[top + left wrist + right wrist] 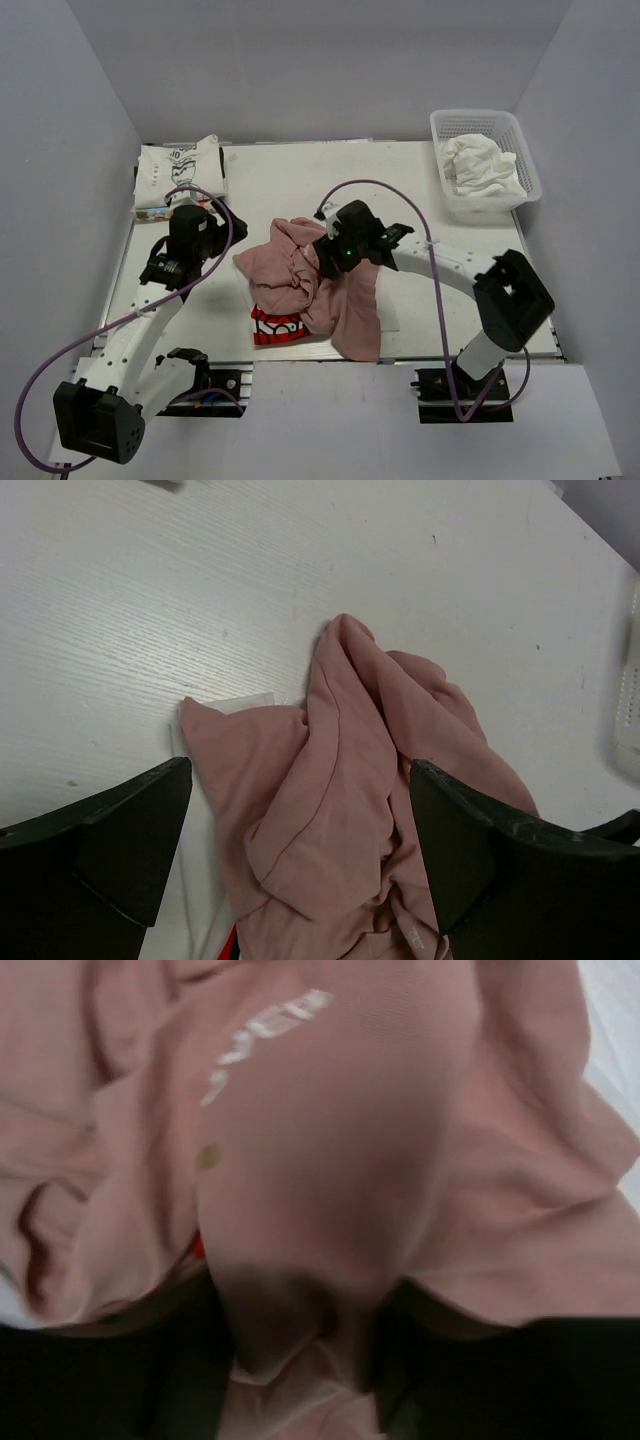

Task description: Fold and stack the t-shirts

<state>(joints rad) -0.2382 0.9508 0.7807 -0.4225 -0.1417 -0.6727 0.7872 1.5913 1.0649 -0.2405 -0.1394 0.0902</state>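
L gripper (300, 780) wide open, empty; pink shirt (340, 740) lies crumpled below and just ahead of its jaws. R gripper (300, 1360) closing onto a fold of same shirt, cloth bulging ahead of jaws, red-print shirt (275, 328) underneath.

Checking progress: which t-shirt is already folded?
The white tee with the black drawing, flat at the far left corner; the pink tee and red-print tee lie crumpled mid-table.

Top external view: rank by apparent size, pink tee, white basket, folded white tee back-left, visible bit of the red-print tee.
1. pink tee, clearly largest
2. white basket, clearly bigger than the next
3. folded white tee
4. red-print tee, visible strip only; the rest is hidden under the pink one
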